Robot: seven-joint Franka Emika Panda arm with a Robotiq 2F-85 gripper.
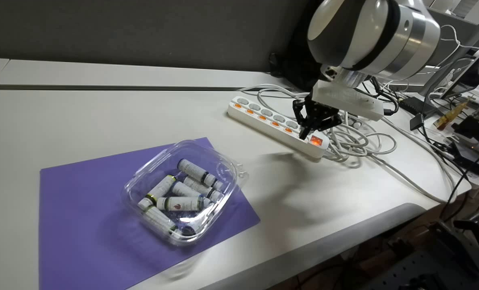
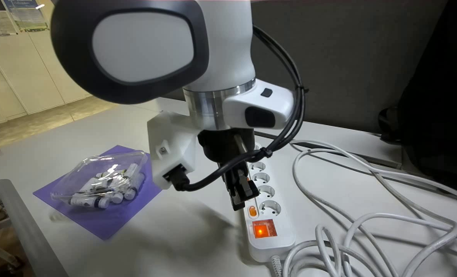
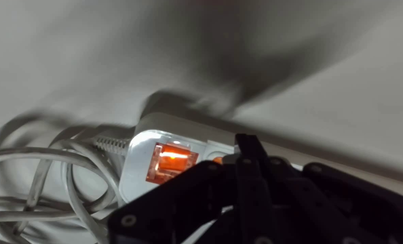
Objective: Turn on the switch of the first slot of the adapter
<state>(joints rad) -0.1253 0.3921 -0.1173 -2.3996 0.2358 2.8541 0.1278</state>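
Poised to press, it seems: the gripper (image 2: 244, 198) over the adapter (image 1: 267, 125).
The fingers look drawn together with nothing between them; the adapter lies under their tips, with the end slot switch (image 2: 252, 211) just beside them and the lit main switch (image 2: 265, 229) past that. Whether they touch anything I cannot tell. If this end slot counts as first, the next move likely calls for centring the tips on its switch, then a short straight push down, clear of the main switch.
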